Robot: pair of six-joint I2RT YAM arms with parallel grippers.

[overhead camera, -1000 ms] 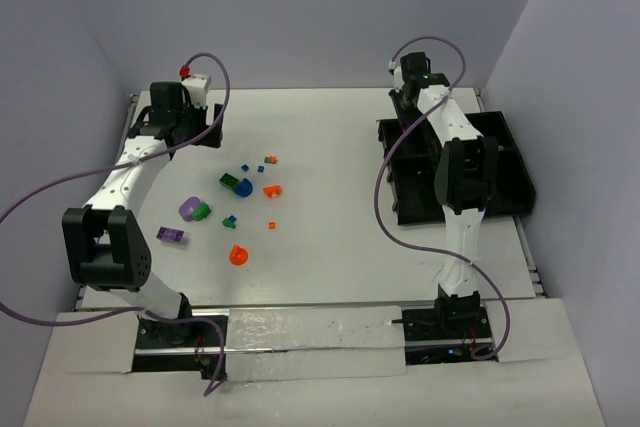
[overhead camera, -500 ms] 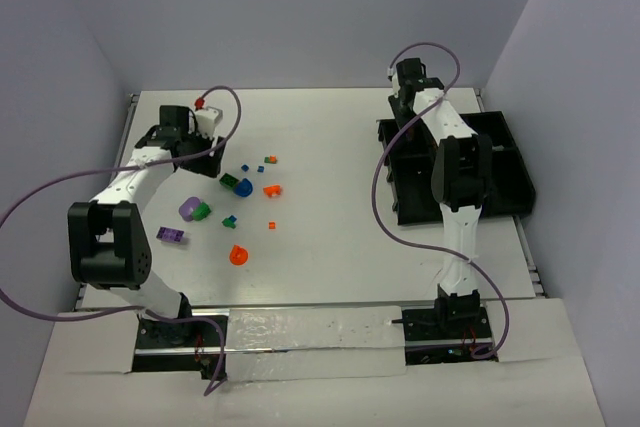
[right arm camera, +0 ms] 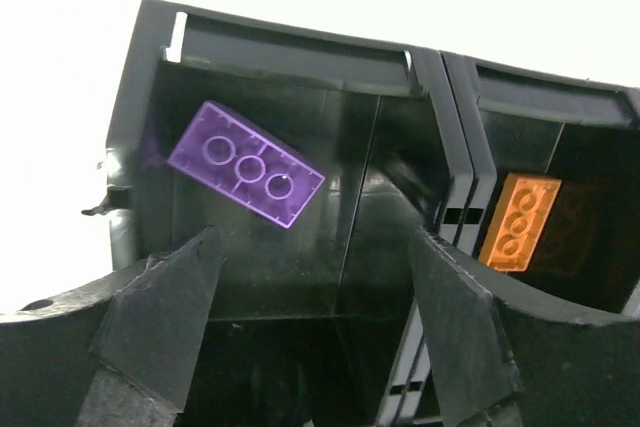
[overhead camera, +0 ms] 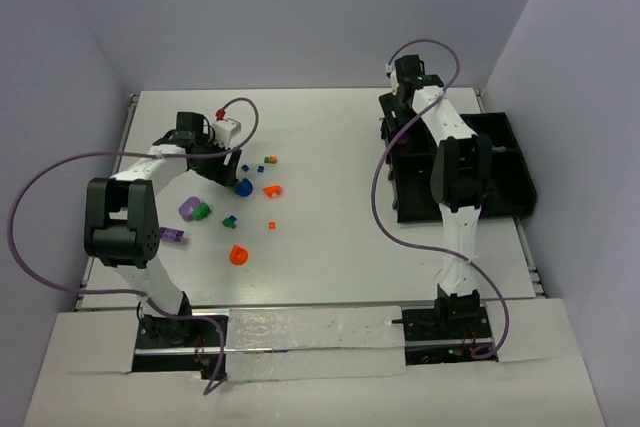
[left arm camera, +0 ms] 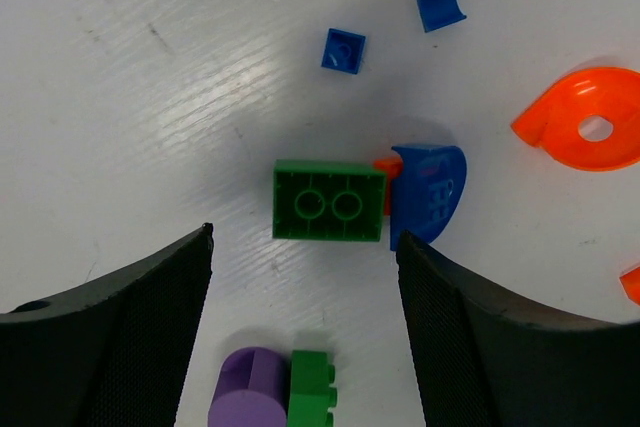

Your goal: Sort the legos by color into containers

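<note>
Loose legos lie left of centre on the white table. In the left wrist view, a green brick [left arm camera: 328,201] sits just ahead of my open left gripper [left arm camera: 303,243], with a blue half-round piece [left arm camera: 432,192] touching its right side. A purple cylinder [left arm camera: 248,402] and a small green brick [left arm camera: 312,387] lie between the fingers, lower down. My right gripper [right arm camera: 315,242] hangs open and empty over the black containers [right arm camera: 300,47]. A purple brick [right arm camera: 247,163] lies in one compartment and an orange brick [right arm camera: 520,220] in the one beside it.
From above, the left gripper [overhead camera: 222,167] is over the pile and the right gripper [overhead camera: 396,122] over the tray [overhead camera: 505,177] at the far right. An orange ring [overhead camera: 238,255], a purple brick [overhead camera: 172,235] and small orange [overhead camera: 272,189] and blue bits are scattered around.
The left arm came down lower over the pile, its jaws narrowing a little. The right gripper opened over the tray's far left compartment.
</note>
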